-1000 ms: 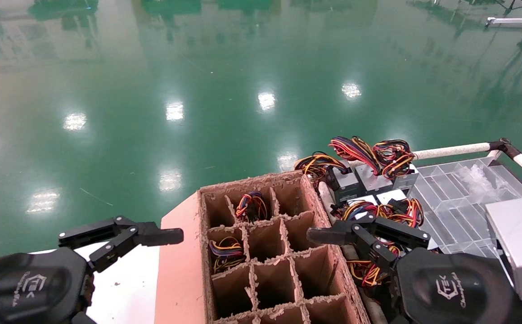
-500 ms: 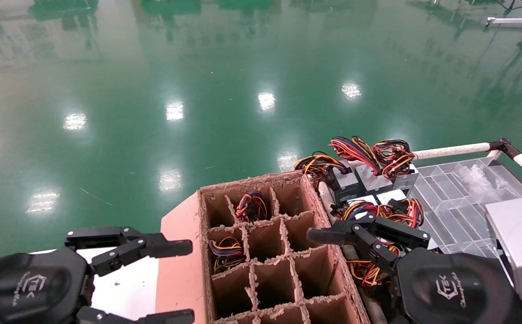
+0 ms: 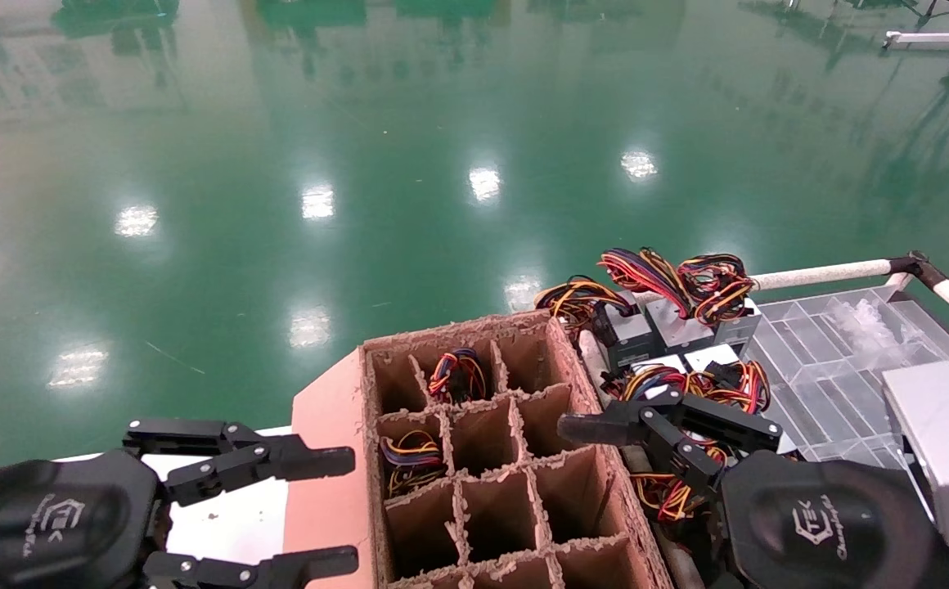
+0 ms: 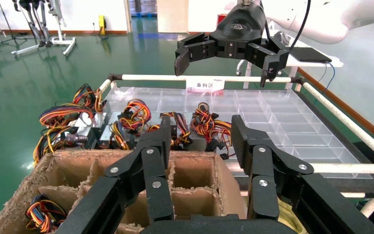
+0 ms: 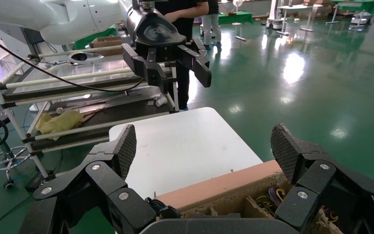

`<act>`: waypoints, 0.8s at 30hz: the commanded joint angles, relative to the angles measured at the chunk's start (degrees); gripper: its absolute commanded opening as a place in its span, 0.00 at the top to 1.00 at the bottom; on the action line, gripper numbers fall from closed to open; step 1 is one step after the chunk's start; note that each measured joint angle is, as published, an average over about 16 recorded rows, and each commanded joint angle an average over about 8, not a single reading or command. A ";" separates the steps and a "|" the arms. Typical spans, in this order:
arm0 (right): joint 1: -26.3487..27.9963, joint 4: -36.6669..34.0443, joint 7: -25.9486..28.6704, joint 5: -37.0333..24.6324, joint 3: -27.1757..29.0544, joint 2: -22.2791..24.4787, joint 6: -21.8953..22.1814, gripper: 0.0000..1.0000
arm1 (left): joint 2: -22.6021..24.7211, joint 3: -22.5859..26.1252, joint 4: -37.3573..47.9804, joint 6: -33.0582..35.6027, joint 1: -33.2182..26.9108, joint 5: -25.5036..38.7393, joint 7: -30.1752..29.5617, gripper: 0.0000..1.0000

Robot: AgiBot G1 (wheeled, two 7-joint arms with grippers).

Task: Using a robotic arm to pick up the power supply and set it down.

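Over the white table [image 3: 229, 523], beside the left flap of the cardboard box [image 3: 458, 327]: left gripper [image 3: 352, 511], fingers about half closed and still closing, holding nothing. Changed from a second ago: then only the upper finger in the head view, its tip already over the flap; now both fingers in view, upper one lying level with its tip over the flap's left edge, lower one risen into sight along the view's bottom. Seen from the left wrist, pointing across the box's divided cells toward the cart beyond.

Over the box's right wall, near its right edge: right gripper [image 5: 204, 146], fingers wide apart, gripping nothing. No change in place or spread from the earlier frames.

At the left end of the railed cart, just beyond the box's right wall: power supply [image 3: 675, 331], a silver-grey metal box standing among several others like it, untouched by either gripper. Looped bundles of red, yellow, orange and black wires [image 3: 712, 282] piled on top and around. Same place as before.

To the right of the power supplies on the same cart: clear compartment tray [image 3: 818, 368], bordered at the far side by a white rail [image 3: 818, 274].

Inside the box, in two cells near its far-left corner: more coloured wire loops [image 3: 456, 375], unmoved. Other cells showing only bare cardboard. Beyond everything, glossy green floor [image 3: 360, 123].
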 commanded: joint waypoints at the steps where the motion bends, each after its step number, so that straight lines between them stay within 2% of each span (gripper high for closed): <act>1: 0.00 0.00 0.00 0.00 0.00 0.00 0.00 0.00 | 0.00 0.00 0.00 0.00 0.00 0.00 0.00 1.00; 17: -0.04 -0.12 -0.05 -0.13 -0.09 -0.18 0.12 0.00 | 0.00 0.00 0.00 0.00 0.00 0.00 0.00 1.00; 24: 1.50 -2.58 -0.92 -3.65 -2.24 -3.58 1.29 0.00 | 0.00 0.01 0.02 0.01 -0.01 0.00 0.01 1.00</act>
